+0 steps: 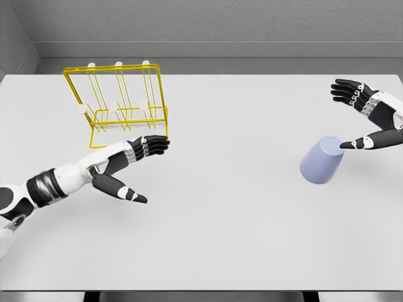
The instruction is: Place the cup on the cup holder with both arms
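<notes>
Pale lavender plastic cup (322, 160) upside down on the white table (239, 239), close to the right edge, about midway back. Right hand (367, 119) spread wide around its upper side, thumb tip at the cup's closed end, four fingers fanned out above and clear of it, gripping nothing. Yellow wire cup holder (119, 104) with white-tipped pegs upright near the far left corner. Left hand (129, 167) reaching in from the left edge, fingers straight and relaxed, tips just beside the holder's base, empty.
</notes>
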`<move>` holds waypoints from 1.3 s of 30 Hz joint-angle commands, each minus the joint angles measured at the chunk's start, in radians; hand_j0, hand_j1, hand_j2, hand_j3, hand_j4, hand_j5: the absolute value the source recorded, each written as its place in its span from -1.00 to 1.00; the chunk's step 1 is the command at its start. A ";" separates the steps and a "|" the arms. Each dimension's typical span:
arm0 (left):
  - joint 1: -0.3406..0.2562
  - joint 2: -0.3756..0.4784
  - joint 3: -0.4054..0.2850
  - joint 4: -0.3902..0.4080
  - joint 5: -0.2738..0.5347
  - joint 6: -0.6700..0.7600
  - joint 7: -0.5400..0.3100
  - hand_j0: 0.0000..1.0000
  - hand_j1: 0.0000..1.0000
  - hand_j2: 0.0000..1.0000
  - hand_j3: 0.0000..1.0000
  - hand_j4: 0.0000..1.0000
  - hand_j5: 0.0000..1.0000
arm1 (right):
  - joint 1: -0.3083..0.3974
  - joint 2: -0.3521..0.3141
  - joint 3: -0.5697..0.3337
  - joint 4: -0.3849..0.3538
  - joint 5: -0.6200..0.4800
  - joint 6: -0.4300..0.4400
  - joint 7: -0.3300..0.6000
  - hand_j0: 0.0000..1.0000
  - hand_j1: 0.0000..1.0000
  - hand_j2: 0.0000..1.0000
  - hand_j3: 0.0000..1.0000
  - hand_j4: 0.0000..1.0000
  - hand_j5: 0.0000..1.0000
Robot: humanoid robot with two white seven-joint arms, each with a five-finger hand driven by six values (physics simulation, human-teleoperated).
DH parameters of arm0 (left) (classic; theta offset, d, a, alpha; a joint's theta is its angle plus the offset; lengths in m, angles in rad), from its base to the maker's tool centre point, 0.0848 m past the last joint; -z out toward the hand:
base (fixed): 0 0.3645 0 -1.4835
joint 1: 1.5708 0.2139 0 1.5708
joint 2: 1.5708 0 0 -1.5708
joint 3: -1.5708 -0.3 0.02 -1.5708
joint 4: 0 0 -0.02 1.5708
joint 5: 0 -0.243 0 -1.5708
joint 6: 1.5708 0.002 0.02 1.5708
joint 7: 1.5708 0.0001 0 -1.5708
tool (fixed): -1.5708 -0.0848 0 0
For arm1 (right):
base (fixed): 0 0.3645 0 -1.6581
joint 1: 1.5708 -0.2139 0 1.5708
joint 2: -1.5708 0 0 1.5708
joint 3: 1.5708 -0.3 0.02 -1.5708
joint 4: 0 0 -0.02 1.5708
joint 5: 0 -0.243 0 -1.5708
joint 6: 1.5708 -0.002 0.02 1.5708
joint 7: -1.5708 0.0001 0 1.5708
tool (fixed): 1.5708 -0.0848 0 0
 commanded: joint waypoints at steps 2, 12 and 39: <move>0.000 -0.029 0.000 -0.005 0.023 0.010 0.000 1.00 1.00 1.00 1.00 1.00 1.00 | 0.000 -0.001 -0.005 0.002 -0.009 0.001 0.000 1.00 1.00 1.00 1.00 1.00 1.00; 0.003 -0.024 -0.010 -0.002 0.052 0.021 0.000 1.00 1.00 1.00 1.00 1.00 1.00 | 0.003 0.004 -0.017 0.034 -0.007 0.000 0.000 1.00 1.00 1.00 1.00 1.00 1.00; 0.029 -0.122 0.052 0.005 -0.020 0.133 0.000 1.00 1.00 1.00 1.00 1.00 1.00 | 0.175 0.113 -0.034 0.192 -0.018 -0.082 0.000 1.00 1.00 1.00 1.00 1.00 1.00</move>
